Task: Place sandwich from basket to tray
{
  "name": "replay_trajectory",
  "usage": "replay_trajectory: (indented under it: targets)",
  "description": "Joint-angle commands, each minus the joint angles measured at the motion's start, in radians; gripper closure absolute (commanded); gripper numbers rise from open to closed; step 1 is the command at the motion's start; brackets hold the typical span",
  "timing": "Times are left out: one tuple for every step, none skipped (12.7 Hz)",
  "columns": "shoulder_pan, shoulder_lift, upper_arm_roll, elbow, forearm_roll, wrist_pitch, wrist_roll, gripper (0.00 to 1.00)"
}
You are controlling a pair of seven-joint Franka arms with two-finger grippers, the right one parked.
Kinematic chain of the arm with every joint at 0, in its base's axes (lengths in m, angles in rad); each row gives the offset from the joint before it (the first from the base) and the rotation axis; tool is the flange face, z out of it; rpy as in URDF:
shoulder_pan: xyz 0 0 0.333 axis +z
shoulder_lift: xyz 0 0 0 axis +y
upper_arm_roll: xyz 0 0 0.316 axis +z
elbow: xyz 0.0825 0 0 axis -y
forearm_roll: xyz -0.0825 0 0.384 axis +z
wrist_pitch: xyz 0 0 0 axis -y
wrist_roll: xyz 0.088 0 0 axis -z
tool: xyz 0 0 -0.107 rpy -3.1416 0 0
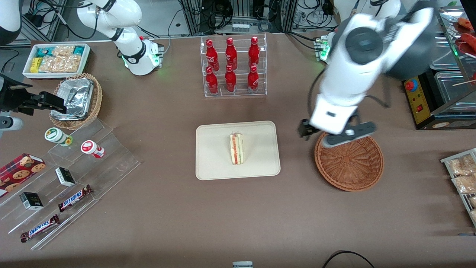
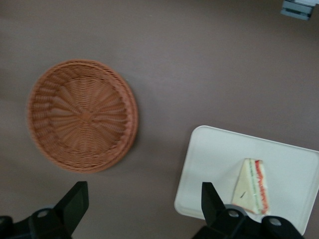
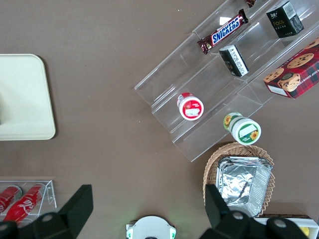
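The sandwich lies on the cream-beige tray in the middle of the table, its red and green filling edge showing. The reddish-brown wicker basket stands beside the tray toward the working arm's end and holds nothing. My left gripper hangs high above the table, over the basket's rim on the tray's side. The left wrist view shows the gripper open and holding nothing, over bare table between the basket and the tray with the sandwich.
A clear rack of red bottles stands farther from the front camera than the tray. Acrylic steps with snacks, a tan foil basket and a white snack box lie toward the parked arm's end. A control box and snack packets flank the basket.
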Motion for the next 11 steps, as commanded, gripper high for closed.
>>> replay_trajectory:
  targets:
    - [0.083, -0.100, -0.013, -0.059, -0.018, -0.076, 0.129, 0.00]
    - [0.110, -0.129, -0.013, -0.088, -0.018, -0.077, 0.174, 0.00]
    - [0.136, -0.164, -0.013, -0.126, -0.019, -0.074, 0.217, 0.00]
    - [0.166, -0.197, -0.011, -0.164, -0.035, -0.068, 0.272, 0.00]
    - [0.203, -0.208, -0.011, -0.175, -0.044, -0.072, 0.327, 0.00]
    - [0.228, -0.220, -0.011, -0.177, -0.050, -0.077, 0.376, 0.00]
    - [0.255, -0.223, -0.011, -0.181, -0.062, -0.077, 0.407, 0.00]
    - [0.272, -0.221, -0.010, -0.180, -0.065, -0.074, 0.418, 0.00]
    - [0.292, -0.223, -0.010, -0.177, -0.065, -0.074, 0.429, 0.00]
    - [0.321, -0.223, -0.010, -0.171, -0.065, -0.075, 0.474, 0.00]
    - [0.341, -0.221, -0.010, -0.165, -0.065, -0.075, 0.510, 0.00]
